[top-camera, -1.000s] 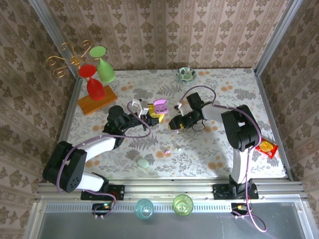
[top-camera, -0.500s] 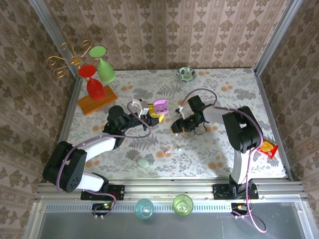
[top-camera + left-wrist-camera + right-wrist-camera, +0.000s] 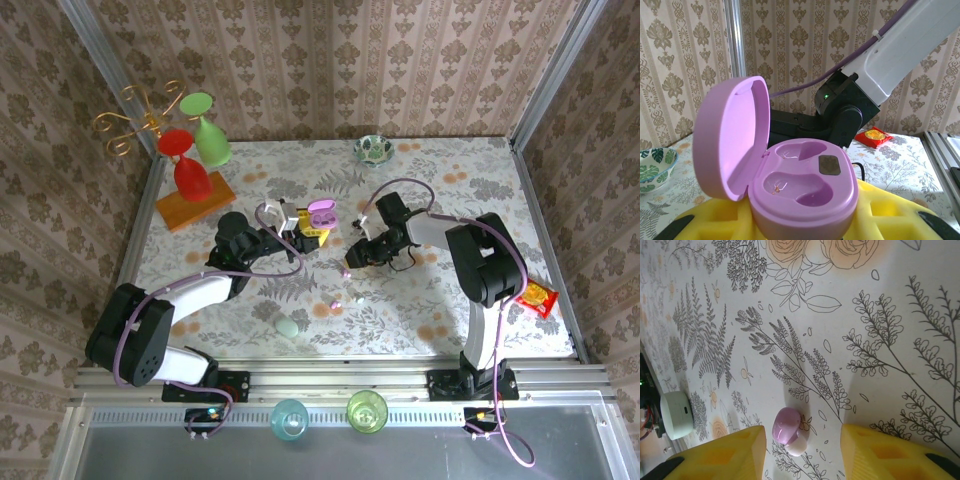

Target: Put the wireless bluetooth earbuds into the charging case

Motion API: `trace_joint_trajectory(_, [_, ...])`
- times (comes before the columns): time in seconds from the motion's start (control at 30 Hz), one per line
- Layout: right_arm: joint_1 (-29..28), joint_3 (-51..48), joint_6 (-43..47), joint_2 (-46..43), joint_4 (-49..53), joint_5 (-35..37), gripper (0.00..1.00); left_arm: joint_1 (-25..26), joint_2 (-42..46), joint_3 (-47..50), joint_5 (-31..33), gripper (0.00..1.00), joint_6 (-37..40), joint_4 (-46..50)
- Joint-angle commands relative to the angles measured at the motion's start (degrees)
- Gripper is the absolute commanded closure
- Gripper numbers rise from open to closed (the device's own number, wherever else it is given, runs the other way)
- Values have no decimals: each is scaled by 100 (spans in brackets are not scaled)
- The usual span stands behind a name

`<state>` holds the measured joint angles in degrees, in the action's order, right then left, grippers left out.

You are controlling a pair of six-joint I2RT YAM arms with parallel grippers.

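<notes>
My left gripper (image 3: 318, 222) is shut on the charging case (image 3: 807, 197), a lilac pebble with its lid (image 3: 732, 137) hinged open; both of its wells are empty. The case (image 3: 321, 211) is held up left of centre. Two tiny earbuds (image 3: 335, 302) (image 3: 358, 296) lie on the floral tablecloth nearer the front. My right gripper (image 3: 348, 262) hovers just behind them, pointing down. One lilac-and-white earbud (image 3: 788, 432) lies on the cloth between its yellow fingertips (image 3: 735, 452), with a gap on each side. The right gripper (image 3: 802, 452) is open.
A pale green case (image 3: 288, 327) (image 3: 676, 415) rests near the front. A patterned bowl (image 3: 372, 149) sits at the back and a red snack packet (image 3: 537, 297) at the right edge. Red (image 3: 185, 165) and green (image 3: 207, 130) glasses hang from a gold rack on a wooden base back left.
My right gripper has moved a little toward the front, closer to the earbuds, and its jaws have narrowed. The left arm and the case have not moved.
</notes>
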<state>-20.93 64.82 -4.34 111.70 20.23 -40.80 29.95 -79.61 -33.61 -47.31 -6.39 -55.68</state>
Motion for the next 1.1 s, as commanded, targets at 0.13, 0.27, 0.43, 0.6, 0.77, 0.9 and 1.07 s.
trace_joint_trajectory(0.13, [-180, -54, -352, -491, 166, 1079, 51, -76, 193, -17, 250, 81, 75, -14])
trace_joint_trajectory(0.27, [-461, -96, -538, -911, 282, 1957, 51, -266, 76, 16, 384, 81, 44, -149])
trace_joint_trajectory(0.43, [-1017, 143, -1094, -1105, 804, 3450, 53, -631, -45, 60, 619, 81, 7, -430])
trace_joint_trajectory(0.6, [-1671, 541, -1622, -1017, 1398, 4604, 56, -855, 4, 99, 724, 81, -4, -523])
trace_joint_trajectory(0.77, [-2132, 917, -1865, -694, 1751, 5183, 58, -1017, 223, 195, 882, 81, 180, -254])
trace_joint_trajectory(0.9, [-2437, 1202, -1898, -397, 1935, 5617, 59, -1144, 350, 265, 1004, 81, 326, -86])
trace_joint_trajectory(1.07, [-2756, 1629, -1994, -71, 2407, 6296, 63, -1242, 445, 281, 1004, 81, 356, -22])
